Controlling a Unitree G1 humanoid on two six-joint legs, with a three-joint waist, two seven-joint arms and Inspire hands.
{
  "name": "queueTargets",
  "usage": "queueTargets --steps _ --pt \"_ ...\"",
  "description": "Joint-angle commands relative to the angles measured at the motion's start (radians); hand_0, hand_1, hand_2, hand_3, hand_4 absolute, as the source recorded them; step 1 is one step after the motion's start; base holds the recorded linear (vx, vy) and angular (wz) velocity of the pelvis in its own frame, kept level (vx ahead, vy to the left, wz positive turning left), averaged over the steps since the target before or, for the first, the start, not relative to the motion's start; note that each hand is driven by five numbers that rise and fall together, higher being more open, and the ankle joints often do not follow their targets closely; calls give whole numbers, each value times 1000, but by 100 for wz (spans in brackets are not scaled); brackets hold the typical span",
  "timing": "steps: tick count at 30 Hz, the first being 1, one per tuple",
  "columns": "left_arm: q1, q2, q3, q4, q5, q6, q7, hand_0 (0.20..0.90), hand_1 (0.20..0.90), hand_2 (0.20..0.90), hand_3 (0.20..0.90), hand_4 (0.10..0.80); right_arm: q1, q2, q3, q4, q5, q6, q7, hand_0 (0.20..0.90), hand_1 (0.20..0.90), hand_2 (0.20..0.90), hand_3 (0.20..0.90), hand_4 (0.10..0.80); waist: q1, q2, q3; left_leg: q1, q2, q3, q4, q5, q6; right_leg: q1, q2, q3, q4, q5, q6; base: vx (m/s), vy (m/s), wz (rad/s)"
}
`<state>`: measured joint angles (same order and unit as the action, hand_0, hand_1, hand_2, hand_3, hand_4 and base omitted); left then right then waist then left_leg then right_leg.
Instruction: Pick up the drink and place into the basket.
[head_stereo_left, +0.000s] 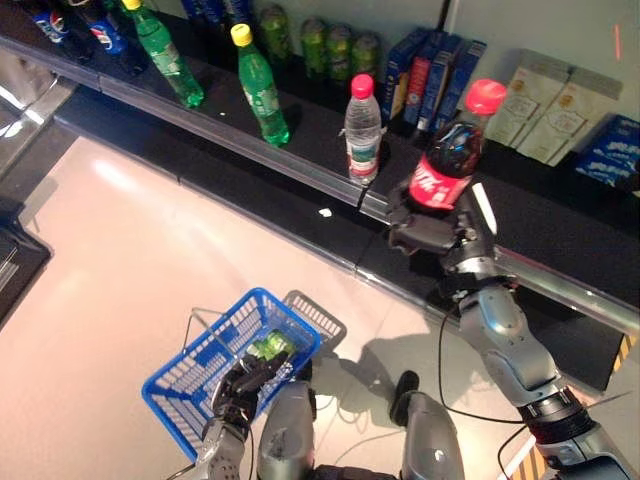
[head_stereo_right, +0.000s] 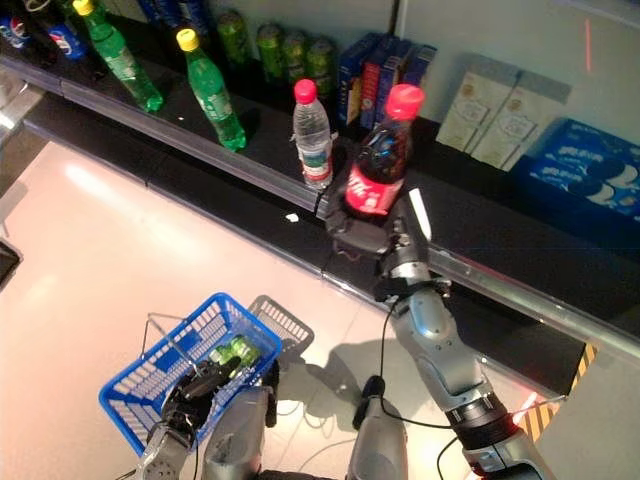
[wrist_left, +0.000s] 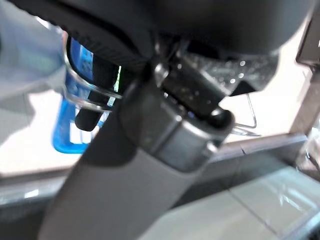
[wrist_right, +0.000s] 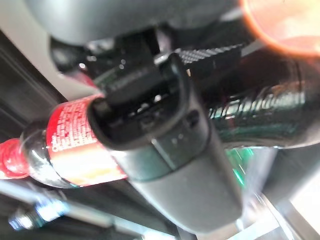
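Two robot hands show on my feed: the right robot hand (head_stereo_left: 425, 228) is clenched around the cola bottle (head_stereo_left: 450, 160), held upright above the shelf (head_stereo_left: 300, 150) edge; the left robot hand (head_stereo_left: 245, 385) grips the handle of the blue basket (head_stereo_left: 205, 365), which holds green cans (head_stereo_left: 270, 345).

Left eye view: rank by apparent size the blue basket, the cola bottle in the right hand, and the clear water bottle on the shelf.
1. blue basket, clearly largest.
2. cola bottle, held in the right hand.
3. clear water bottle, slightly smaller, though it stands farther back, so that gap is unsure.
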<state>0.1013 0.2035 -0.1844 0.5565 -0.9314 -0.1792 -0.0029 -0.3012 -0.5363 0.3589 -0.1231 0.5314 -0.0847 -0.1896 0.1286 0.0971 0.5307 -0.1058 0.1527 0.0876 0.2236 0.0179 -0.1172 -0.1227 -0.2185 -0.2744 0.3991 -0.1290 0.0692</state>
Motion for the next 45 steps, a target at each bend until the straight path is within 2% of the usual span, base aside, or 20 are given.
queueTargets --steps 1,6,16,23,30,36,40,45 --pt "46 124 -8 -294 3 -112 -116 300 300 300 200 100 -102 61 23 -195 24 -98 74 300 300 300 200 100 39 -31 -189 -61 3 -62 58 117 -18 128 1 -23 -88 11 -30 13 16 18" --pt "50 163 -40 -437 -24 -74 -183 300 300 300 200 100 -158 99 104 -166 24 -78 46 300 300 300 200 100 94 -22 -188 -65 -19 -105 53 116 -17 154 -8 -66 -98 11 -29 13 7 28" --pt "64 236 -73 -650 -76 -9 -333 300 300 300 200 100 -261 166 185 -27 -16 -45 -77 300 300 300 200 100 191 -12 -186 -84 -69 -182 49 101 -15 197 -24 -143 -127 24 -20 12 -18 26" --pt "6 294 -124 -829 -165 92 -597 300 300 300 200 100 -261 218 246 109 -35 -58 -128 300 300 300 200 100 228 3 -174 -104 -99 -219 66 77 -12 208 -39 -180 -121 22 -11 -2 -17 23" --pt "-86 300 -188 -908 -222 160 -698 300 300 300 200 100 -277 291 297 191 -33 -107 -112 300 300 300 200 100 234 7 -167 -110 -120 -236 59 64 -10 202 -44 -187 -127 29 -4 -15 3 3" --pt "-113 284 -217 -932 -225 198 -735 300 300 300 200 100 -281 328 312 244 -55 -88 -133 300 300 300 200 100 245 4 -168 -118 -134 -247 64 53 -6 201 -49 -195 -128 32 0 10 -9 9" --pt "-114 295 -208 -935 -234 199 -759 300 300 300 200 100 -275 343 317 309 -84 -67 -159 300 300 300 200 100 253 3 -163 -127 -140 -246 67 51 -5 197 -50 -198 -128 36 2 3 -8 2" --pt "-100 301 -163 -941 -277 214 -782 300 300 300 200 100 -232 364 290 493 -54 -32 -204 300 300 300 200 100 264 4 -155 -132 -145 -241 59 43 -3 191 -54 -209 -130 40 6 -15 -15 3"
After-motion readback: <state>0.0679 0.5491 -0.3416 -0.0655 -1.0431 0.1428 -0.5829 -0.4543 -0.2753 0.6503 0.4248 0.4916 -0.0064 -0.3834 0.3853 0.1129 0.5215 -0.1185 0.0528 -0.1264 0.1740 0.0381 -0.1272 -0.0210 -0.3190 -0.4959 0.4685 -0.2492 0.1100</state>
